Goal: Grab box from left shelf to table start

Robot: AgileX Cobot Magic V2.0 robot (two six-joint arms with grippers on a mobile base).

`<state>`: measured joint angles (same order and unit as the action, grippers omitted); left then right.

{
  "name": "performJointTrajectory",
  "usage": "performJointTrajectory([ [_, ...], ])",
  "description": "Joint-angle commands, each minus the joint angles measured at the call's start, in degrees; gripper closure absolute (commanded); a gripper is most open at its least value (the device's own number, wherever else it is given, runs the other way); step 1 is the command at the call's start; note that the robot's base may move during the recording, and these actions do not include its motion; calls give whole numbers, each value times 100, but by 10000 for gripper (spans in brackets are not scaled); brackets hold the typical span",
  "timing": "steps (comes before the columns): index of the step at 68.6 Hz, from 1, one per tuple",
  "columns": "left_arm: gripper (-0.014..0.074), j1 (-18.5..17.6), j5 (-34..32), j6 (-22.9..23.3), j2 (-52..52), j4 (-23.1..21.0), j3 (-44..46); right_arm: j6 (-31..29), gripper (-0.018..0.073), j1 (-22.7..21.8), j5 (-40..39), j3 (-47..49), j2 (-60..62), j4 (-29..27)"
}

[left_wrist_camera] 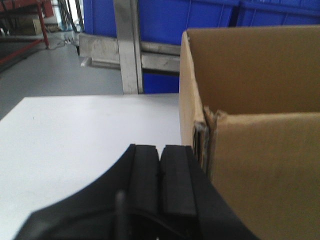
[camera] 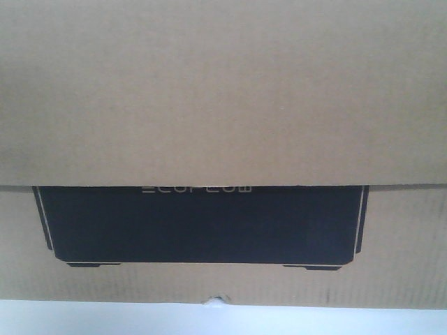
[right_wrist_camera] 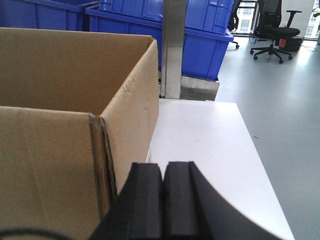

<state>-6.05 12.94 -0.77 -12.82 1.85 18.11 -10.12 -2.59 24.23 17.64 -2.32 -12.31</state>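
The brown cardboard box (camera: 223, 91) fills the front view, a flap hanging over the top of its black ECOFLOW panel (camera: 202, 223). It rests on the white table (camera: 223, 321). My left gripper (left_wrist_camera: 160, 147) is shut and empty, close against the box's left side (left_wrist_camera: 260, 150), over the table (left_wrist_camera: 75, 135). My right gripper (right_wrist_camera: 163, 165) is shut and empty, close against the box's right side (right_wrist_camera: 60, 125), over the table (right_wrist_camera: 210, 140). The box top looks open. The shelf's silver rail (left_wrist_camera: 160, 55) stands behind the table.
Blue plastic bins (left_wrist_camera: 170, 20) sit on the shelf behind the box, also in the right wrist view (right_wrist_camera: 205, 40). A metal upright (right_wrist_camera: 172, 50) rises at the table's far edge. Grey floor and an office chair (right_wrist_camera: 272, 30) lie to the right.
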Motion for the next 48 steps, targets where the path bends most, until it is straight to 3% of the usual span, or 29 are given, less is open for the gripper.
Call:
performJointTrajectory([
  [1, 697, -47, -652, -10, -37, -15, 167, -55, 507, -34, -561, 159, -64, 21],
  [36, 697, -47, -679, -10, -21, -15, 35, -55, 507, -34, -561, 159, -64, 21],
  [48, 697, -134, -1231, -10, 534, -789, -774, -55, 507, -34, -561, 159, -64, 21],
])
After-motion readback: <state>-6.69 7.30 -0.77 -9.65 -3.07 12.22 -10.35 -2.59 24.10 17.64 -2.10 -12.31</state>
